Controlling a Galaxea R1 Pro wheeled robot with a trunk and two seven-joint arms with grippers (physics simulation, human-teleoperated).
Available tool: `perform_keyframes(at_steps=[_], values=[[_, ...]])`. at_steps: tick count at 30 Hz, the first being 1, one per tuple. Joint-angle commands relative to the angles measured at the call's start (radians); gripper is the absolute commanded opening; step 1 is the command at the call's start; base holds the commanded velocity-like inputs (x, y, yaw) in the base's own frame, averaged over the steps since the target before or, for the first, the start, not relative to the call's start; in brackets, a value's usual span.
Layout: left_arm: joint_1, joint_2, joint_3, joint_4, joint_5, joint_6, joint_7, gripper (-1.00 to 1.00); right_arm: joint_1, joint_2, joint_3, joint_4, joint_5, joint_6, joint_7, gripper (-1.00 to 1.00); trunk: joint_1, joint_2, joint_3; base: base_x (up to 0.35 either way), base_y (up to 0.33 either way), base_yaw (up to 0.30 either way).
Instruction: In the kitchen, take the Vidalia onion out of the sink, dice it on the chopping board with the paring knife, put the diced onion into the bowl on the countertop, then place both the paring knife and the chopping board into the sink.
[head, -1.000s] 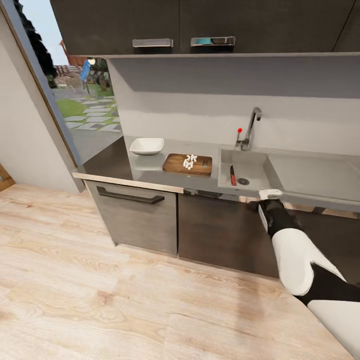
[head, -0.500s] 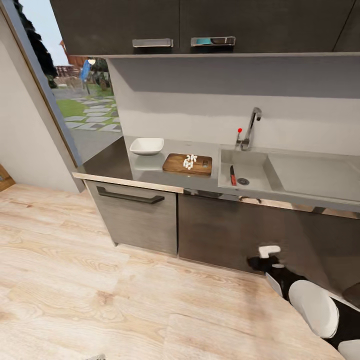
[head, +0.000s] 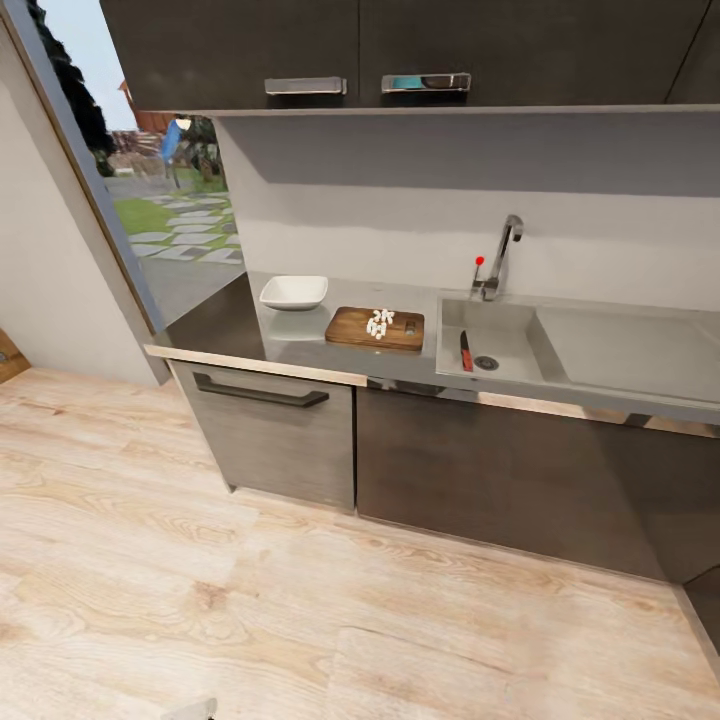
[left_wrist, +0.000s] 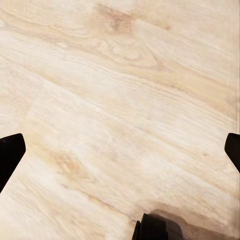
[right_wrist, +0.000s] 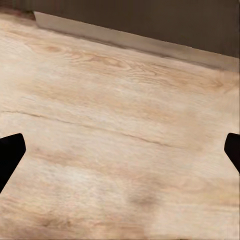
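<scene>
In the head view the dark-brown chopping board (head: 375, 329) lies on the grey countertop (head: 300, 335), with the diced onion (head: 380, 322) as small white cubes on top of it. Left of the board sits the white square bowl (head: 294, 291). The red-handled paring knife (head: 466, 352) lies inside the steel sink (head: 510, 335), beside the drain (head: 487, 363). In the left wrist view my left gripper (left_wrist: 121, 152) is open over the wooden floor, with nothing between its fingers. My right gripper (right_wrist: 120, 152) is likewise open, low over floorboards near a cabinet plinth (right_wrist: 135, 40).
A chrome tap (head: 500, 258) with a red knob stands behind the sink, and a drainboard (head: 630, 350) runs right of it. Dark wall cabinets (head: 400, 50) hang above. A drawer handle (head: 260, 393) juts out below the counter. An open doorway (head: 150, 200) is at the left.
My right arm has dropped from the counter's front edge by the sink, down and out of the head view. The knife, board, onion and bowl have stayed put.
</scene>
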Motion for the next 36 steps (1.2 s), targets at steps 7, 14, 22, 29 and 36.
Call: perform_keyframes(at_steps=[7, 14, 22, 29, 36], values=[[-0.001, 0.0, -0.039, -0.069, -0.012, 0.003, -0.034, 1.0, 0.034, 0.022, -0.002, -0.001, 0.012, -0.092, -0.239, 1.0, 0.0, 0.0, -0.001, 0.0, 0.0, 0.0], [-0.001, 0.006, -0.046, -0.066, -0.008, -0.001, -0.037, 1.0, 0.037, 0.029, -0.004, -0.003, 0.013, -0.088, -0.248, 1.0, 0.0, 0.0, -0.001, 0.001, 0.001, 0.0], [-0.001, 0.002, -0.045, -0.021, -0.012, -0.004, -0.037, 1.0, 0.037, 0.036, -0.004, -0.003, 0.012, -0.088, -0.246, 1.0, 0.0, 0.0, -0.001, 0.002, 0.001, 0.0], [-0.001, 0.001, -0.046, 0.018, -0.014, -0.005, -0.037, 1.0, 0.037, 0.034, -0.004, -0.003, 0.012, -0.088, -0.244, 1.0, 0.0, 0.0, 0.001, 0.152, 0.117, -0.093], [-0.001, 0.001, -0.046, 0.045, -0.014, -0.006, -0.037, 1.0, 0.037, 0.034, -0.004, -0.003, 0.011, -0.088, -0.244, 1.0, 0.0, 0.0, 0.007, 0.223, 0.203, -0.225]])
